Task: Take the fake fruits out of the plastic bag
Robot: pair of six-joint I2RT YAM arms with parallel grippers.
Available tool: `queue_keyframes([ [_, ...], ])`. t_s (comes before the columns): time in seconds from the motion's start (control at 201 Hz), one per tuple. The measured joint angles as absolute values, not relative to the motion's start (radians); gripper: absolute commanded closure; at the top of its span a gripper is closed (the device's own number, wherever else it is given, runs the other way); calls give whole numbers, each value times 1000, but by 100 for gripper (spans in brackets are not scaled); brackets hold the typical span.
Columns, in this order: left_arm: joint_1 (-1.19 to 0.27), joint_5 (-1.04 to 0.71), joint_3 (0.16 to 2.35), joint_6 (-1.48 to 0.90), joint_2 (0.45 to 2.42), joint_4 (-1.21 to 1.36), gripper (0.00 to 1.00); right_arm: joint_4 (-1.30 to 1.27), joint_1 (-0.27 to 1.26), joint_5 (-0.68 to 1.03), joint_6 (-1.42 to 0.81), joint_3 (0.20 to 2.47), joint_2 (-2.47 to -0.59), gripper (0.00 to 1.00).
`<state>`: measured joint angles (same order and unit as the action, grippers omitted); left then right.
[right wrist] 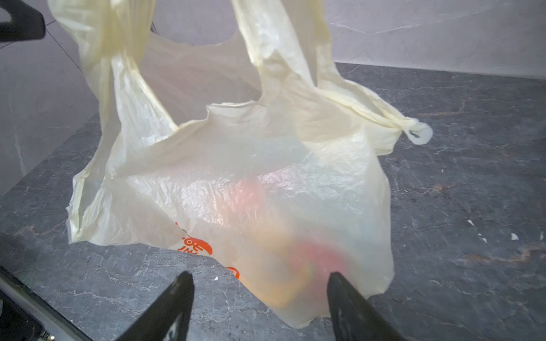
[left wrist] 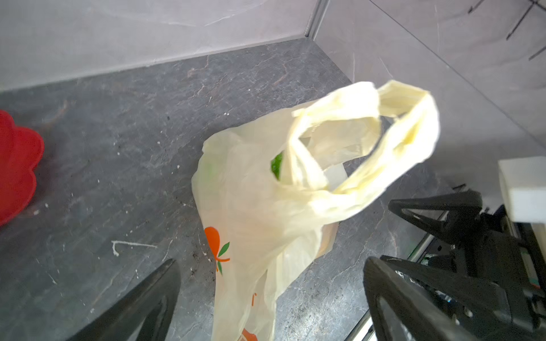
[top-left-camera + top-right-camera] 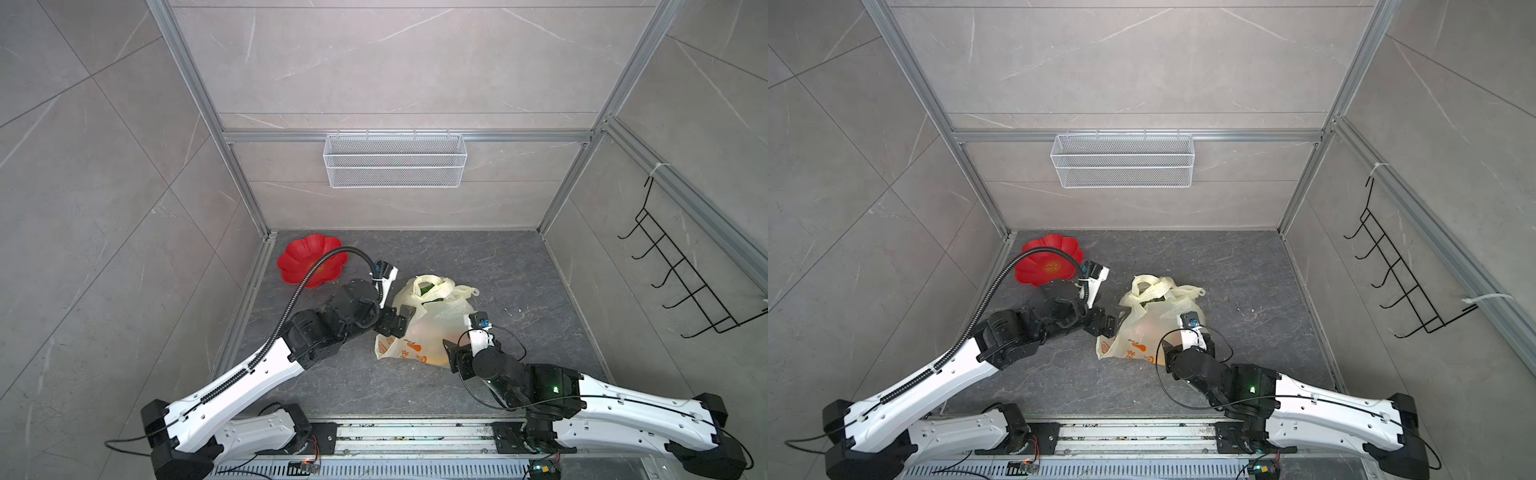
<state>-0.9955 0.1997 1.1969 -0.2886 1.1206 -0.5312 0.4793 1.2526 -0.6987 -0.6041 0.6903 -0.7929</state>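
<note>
Left pincer (image 2: pixel 273 261): mine, spread wide, high beside the plastic bag (image 3: pixel 436 324).
Right pincer (image 1: pixel 260 274): mine, spread — at its near corner.
Room: table (image 3: pixel 519 291) open rightward.

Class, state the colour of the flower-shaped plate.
Red. The plate shows best in a top view.

Both top views: high above the near edge, looking steeply down at the whole surface (image 3: pixel 457 257), both arms and the walls; almost identical field, slightly shifted sideways. Left wrist: close, over left gripper (image 2: pixel 271 262), facing the far right corner. Right wrist: closer, over right gripper (image 1: pixel 260 274), facing far-left. All four share the bag (image 3: pixel 432 328).
</note>
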Motion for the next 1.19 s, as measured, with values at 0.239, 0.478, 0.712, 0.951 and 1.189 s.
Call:
queue_keyframes([
  [0.239,-1143,451,1335,-115,1330,-537,1,498,1253,-725,-633,653,-771,25],
  [0.478,-1131,706,1382,-78,1433,-533,21,490,1253,-738,-636,643,-770,24],
  [0.712,-1048,643,1382,-107,1386,-460,31,364,1253,-732,-561,670,-905,22],
  [0.951,-1004,554,1370,-149,1312,-414,32,209,1253,-702,-477,824,-1119,11],
  [1.189,-989,518,1324,-181,1294,-411,31,129,1253,-670,-540,889,-1220,5],
])
